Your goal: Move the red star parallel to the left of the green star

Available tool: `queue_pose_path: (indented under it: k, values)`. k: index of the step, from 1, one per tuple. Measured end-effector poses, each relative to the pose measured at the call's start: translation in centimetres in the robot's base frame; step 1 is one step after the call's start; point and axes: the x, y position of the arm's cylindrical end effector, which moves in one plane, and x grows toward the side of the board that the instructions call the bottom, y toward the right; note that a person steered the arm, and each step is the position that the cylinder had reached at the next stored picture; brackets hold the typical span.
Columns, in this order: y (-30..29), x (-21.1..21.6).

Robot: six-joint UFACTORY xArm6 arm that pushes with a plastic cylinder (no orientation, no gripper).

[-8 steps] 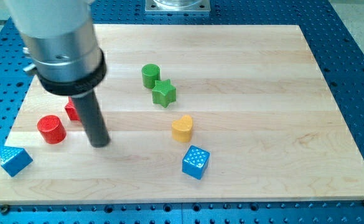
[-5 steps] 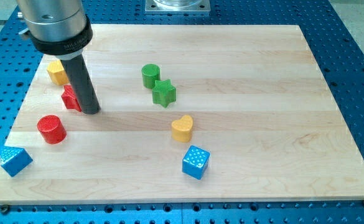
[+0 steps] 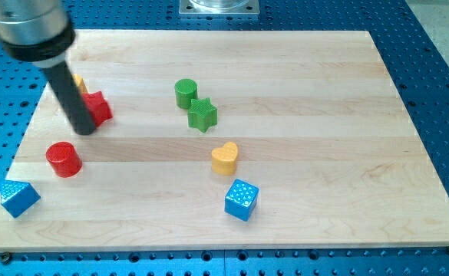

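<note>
**Ana:** Camera view puts the red star far over at the board's left, with my tip touching its left-near edge. Why there?

**Ben:** I'd judge it's set to shove the star rightward toward the green star, which sits well apart near the middle. No pincer exists here; just a plain dark rod, nothing grasped.

**Ana:** And the neighbours?

**Ben:** A yellow block peeks out behind the rod, shape unclear. A red cylinder lies nearer. A green cylinder touches the green star's far side. All look matte and chunky on a pale, smooth wooden board.
</note>
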Motion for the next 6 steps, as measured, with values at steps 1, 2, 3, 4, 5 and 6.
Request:
queue_pose_path:
  k: [1, 2, 3, 4, 5, 6]
  values:
    - [-4.2, 0.0]
    - [-6.5, -3.1]
    - [-2.6, -3.4]
    - [0.9, -3.3]
    - [-1.1, -3.3]
    - [-5.0, -2.5]
